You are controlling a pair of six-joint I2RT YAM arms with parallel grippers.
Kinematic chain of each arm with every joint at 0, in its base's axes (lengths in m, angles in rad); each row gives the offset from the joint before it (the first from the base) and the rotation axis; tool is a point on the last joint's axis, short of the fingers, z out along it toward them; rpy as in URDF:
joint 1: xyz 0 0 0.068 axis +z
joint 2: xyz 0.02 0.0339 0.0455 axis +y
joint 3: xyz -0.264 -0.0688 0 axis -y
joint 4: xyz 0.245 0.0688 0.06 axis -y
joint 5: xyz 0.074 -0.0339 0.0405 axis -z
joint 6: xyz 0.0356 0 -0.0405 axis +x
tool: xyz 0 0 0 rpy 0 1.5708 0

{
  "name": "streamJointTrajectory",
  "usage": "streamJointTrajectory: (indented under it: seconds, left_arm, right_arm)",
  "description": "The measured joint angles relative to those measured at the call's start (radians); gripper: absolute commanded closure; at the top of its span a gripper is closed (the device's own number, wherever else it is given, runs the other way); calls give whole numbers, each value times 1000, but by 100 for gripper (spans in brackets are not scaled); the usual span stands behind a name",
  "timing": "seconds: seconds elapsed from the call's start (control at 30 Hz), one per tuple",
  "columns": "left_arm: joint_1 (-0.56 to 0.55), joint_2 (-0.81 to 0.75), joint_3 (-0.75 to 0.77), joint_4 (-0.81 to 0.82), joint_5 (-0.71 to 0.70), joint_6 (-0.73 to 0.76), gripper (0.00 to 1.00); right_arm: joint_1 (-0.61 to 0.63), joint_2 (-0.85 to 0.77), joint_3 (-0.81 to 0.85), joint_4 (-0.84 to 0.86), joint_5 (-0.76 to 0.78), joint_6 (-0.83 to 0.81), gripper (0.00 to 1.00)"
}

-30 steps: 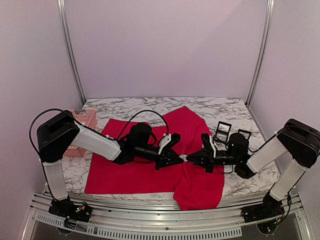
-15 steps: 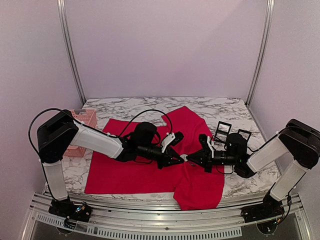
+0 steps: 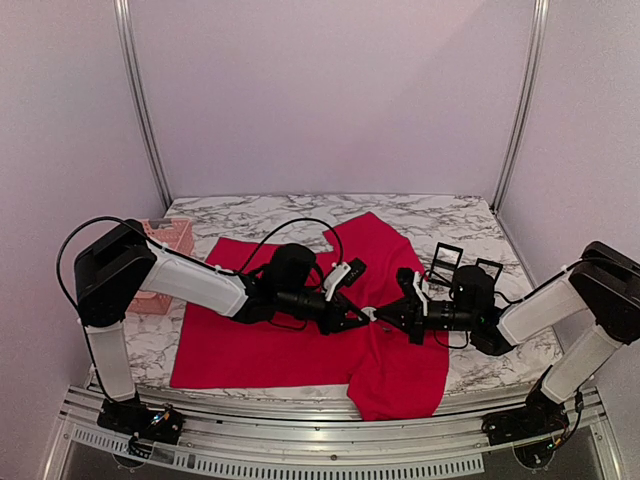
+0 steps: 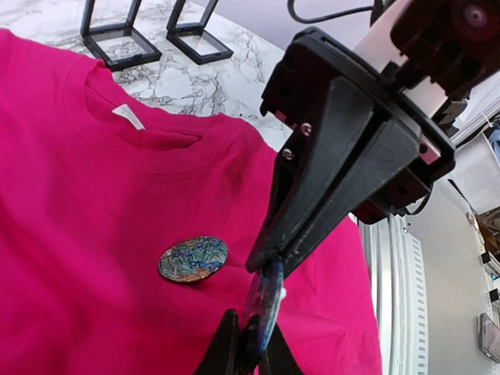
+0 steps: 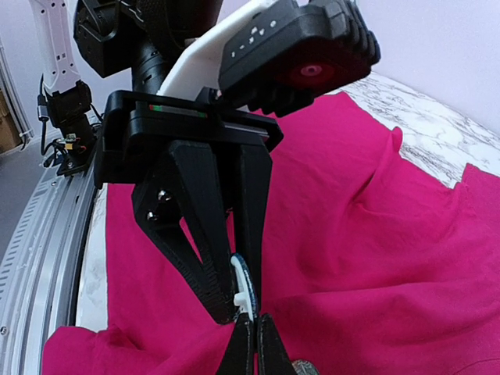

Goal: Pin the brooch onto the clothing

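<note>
The red T-shirt (image 3: 260, 350) lies spread on the marble table (image 3: 260, 210); its white neck label (image 4: 129, 116) shows in the left wrist view. My left gripper (image 3: 362, 316) and right gripper (image 3: 380, 314) meet tip to tip above the shirt, the right shut on one round blue brooch (image 3: 371, 314) held edge-on, the left slightly open around it. In the left wrist view my left gripper's slightly open fingers are either side of the brooch's (image 4: 266, 293) lower edge and the right gripper (image 4: 268, 269) pinches its upper edge. In the right wrist view the brooch's white back (image 5: 244, 278) sits between my right gripper (image 5: 255, 316) and the left gripper (image 5: 240, 312).
A second round patterned brooch (image 4: 193, 258) lies flat on the shirt below the collar. A pink basket (image 3: 165, 240) stands at the left. Two black display stands (image 3: 445, 262) (image 3: 488, 270) stand right of the shirt. The shirt's near corner hangs over the table's front edge (image 3: 400, 400).
The left arm's wrist has shifted a little to the right and the right gripper has shifted slightly. Both grippers stay at the brooch.
</note>
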Motion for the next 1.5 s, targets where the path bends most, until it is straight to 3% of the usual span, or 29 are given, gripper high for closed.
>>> streamJointTrajectory:
  seconds: [0.07, 0.17, 0.3, 0.57, 0.67, 0.73, 1.2, 1.37, 1.5]
  left_arm:
    - [0, 0, 0, -2, -11, -27, 86]
    - [0, 0, 0, -10, -13, -55, 98]
    - [-6, 0, 0, -13, 0, -74, 98]
    - [1, 0, -5, -8, -3, -84, 65]
    - [6, 0, -14, 3, 4, -75, 73]
    - [6, -1, -16, 6, 8, -63, 73]
    - [9, -24, -62, 56, 47, 58, 48]
    - [16, -37, -62, 60, 107, 126, 34]
    - [21, -66, -62, 35, 157, 202, 28]
  right_arm:
    - [3, -2, 0, 0, -3, -5, 100]
    - [10, -3, 0, -1, -2, -13, 100]
    - [10, -3, 5, -5, 19, -13, 100]
    - [22, -12, 8, 3, -15, -21, 100]
    - [28, -19, 9, 11, -27, -24, 100]
    - [28, -19, 10, 12, -29, -24, 100]
    - [8, -15, 14, 30, -97, 10, 100]
    - [-32, -1, 13, 59, -135, 56, 100]
    - [-45, 0, 13, 73, -156, 74, 100]
